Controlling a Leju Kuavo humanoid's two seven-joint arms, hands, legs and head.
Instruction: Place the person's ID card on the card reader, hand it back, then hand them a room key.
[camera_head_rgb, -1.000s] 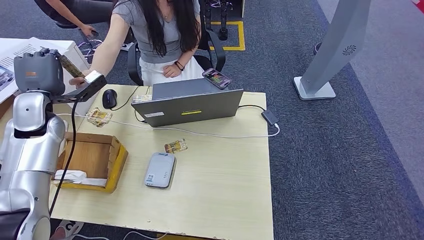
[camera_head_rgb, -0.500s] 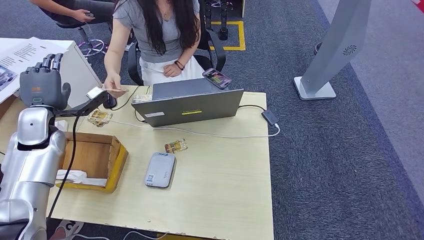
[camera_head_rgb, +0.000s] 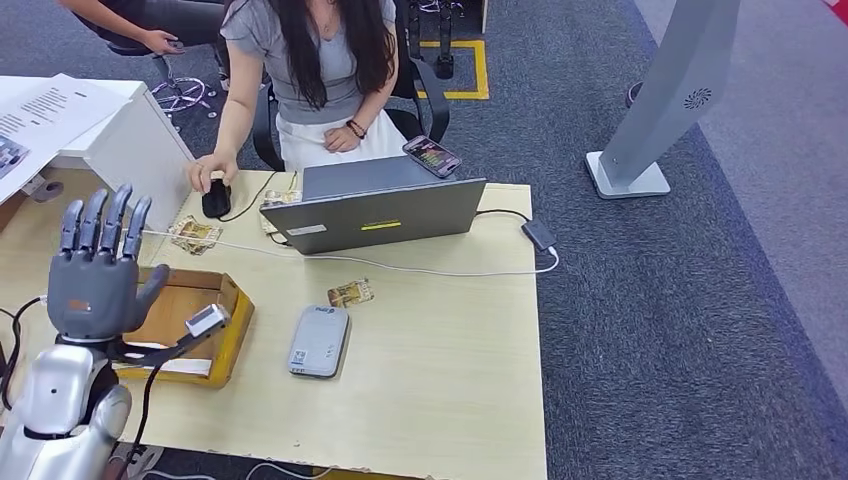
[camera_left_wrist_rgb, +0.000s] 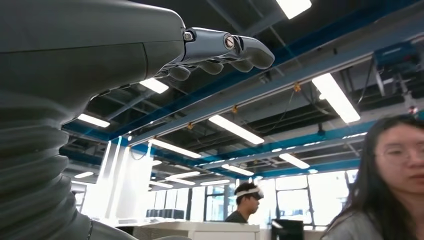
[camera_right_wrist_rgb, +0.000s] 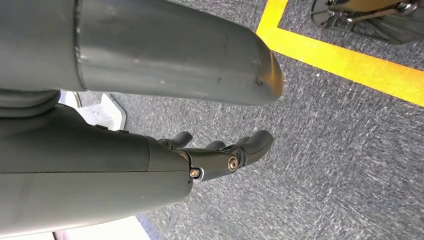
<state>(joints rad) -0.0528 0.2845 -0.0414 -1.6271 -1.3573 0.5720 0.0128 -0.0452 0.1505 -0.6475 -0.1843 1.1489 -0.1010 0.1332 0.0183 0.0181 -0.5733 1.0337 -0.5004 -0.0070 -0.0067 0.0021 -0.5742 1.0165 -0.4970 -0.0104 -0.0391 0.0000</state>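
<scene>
We are holding our left hand (camera_head_rgb: 97, 280) upright over the near left corner of the desk (camera_head_rgb: 440, 370), palm turned away from us, its fingers (camera_head_rgb: 95, 222) standing straight and spread with nothing between them, which reads to us as a hand that is free and drawing back rather than carrying. Our right hand (camera_right_wrist_rgb: 220, 152) is hanging at our side above the grey carpet, its fingers loosely apart and empty. The card reader (camera_head_rgb: 319, 340) is lying flat near the middle of the desk with nothing resting on it, and a small printed card (camera_head_rgb: 351, 293) is lying just beside its far edge; we are guessing this may be a room key, though the print is too small to tell, and we cannot make out the ID card for certain anywhere. The person (camera_head_rgb: 300, 70) is sitting across from us with one hand on the mouse (camera_head_rgb: 215, 198), so they are not reaching for anything right now. Between us and them the open laptop (camera_head_rgb: 375, 210) is standing as a wall, a white cable (camera_head_rgb: 400, 266) is trailing across the desk, and the wooden box (camera_head_rgb: 200, 325) is sitting right under our left wrist, crowding any reach toward the reader.
</scene>
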